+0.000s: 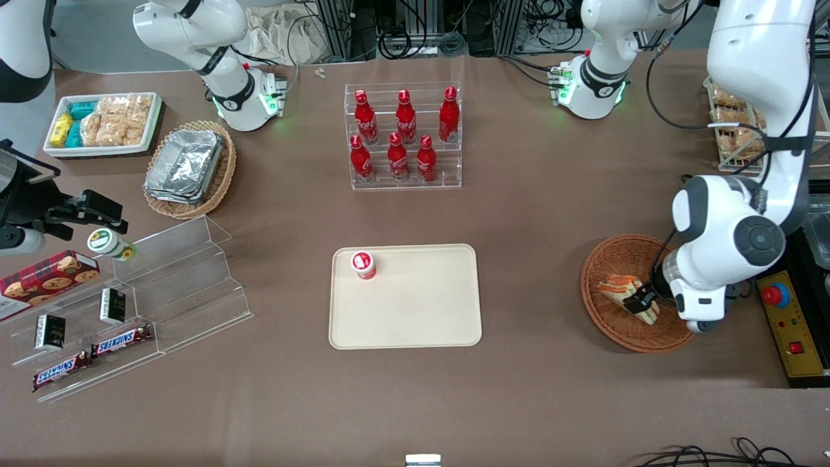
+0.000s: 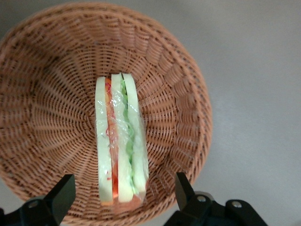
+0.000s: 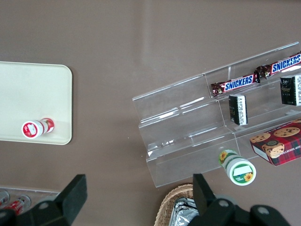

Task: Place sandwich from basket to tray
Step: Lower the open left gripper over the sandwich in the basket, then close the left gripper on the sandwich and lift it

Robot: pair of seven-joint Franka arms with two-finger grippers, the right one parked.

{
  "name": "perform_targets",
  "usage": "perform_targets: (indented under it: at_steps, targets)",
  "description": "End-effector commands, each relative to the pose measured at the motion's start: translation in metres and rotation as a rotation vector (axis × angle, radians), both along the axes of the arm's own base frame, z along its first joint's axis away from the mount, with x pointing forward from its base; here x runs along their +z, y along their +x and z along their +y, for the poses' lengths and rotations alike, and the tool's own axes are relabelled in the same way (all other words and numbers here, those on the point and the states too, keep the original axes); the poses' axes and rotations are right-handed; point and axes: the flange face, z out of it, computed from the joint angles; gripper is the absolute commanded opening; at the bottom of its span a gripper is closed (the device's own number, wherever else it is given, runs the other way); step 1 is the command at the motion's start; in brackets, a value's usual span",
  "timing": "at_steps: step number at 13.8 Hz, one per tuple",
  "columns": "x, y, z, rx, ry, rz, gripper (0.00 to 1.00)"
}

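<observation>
sandwich (image 2: 121,146) lies in the reddish wicker basket (image 2: 188,89), at the working arm's end of the surface (image 1: 551,214), filling edge facing up at the wrist cam: white bread outside, orange then green layers, clear film wrapped over it

tool (image 2: 124,197) hangs just above it, jaws spread wide, one finger on each side of the wedge, holding nothing, no contact that I can see

handling, my read:
- light, soft, bread will crush under a hard squeeze, so low grip force
- film looks slick, could slide between the pads
- wedge tapers, so grip across the two bread faces near the middle of its length, not at the thin tip
- current jaw line already straddles the bread faces, so looks like a straight descent and close
- basket floor is curved and woven, fingertips may catch the weave if driven too deep

tray (image 1: 415,324) is mid-surface, well apart from the basket; a small red-and-white capped bottle (image 1: 364,264) stands in one corner, rest of it bare

readable text: "SNICKERS" on two bars (image 1: 120,341) in the clear acrylic stand (image 1: 188,279); red bottles (image 1: 405,136) in the rack carry white script, too small to read; sandwich wrap shows no label
</observation>
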Motion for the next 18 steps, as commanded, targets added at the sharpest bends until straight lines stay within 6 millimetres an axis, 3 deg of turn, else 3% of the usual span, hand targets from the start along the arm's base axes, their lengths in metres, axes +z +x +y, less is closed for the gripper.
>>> perform_targets:
  at_steps: [1,3,4,5,8,9,10,12,15,17,18]
  targets:
    - [-0.026,-0.010,0.006,0.031,0.008,-0.023,0.94]
    - [-0.033,-0.012,0.010,0.017,0.024,-0.025,0.90]
    - [-0.034,-0.012,0.012,0.014,0.032,-0.024,0.82]
    - [-0.037,-0.013,0.013,0.014,0.032,-0.020,0.67]
    - [-0.026,-0.011,0.012,0.034,0.033,-0.030,0.08]
    - [-0.015,-0.010,0.013,0.047,0.035,-0.038,0.00]
    - [0.000,-0.012,0.013,0.058,0.039,-0.029,0.00]
    - [0.050,-0.010,0.009,0.064,0.047,-0.012,0.00]
    - [0.154,-0.006,0.001,0.059,0.055,0.070,0.00]
    - [0.219,-0.011,-0.021,0.014,0.054,0.114,0.00]
    - [0.242,-0.015,-0.027,0.000,0.053,0.127,0.00]
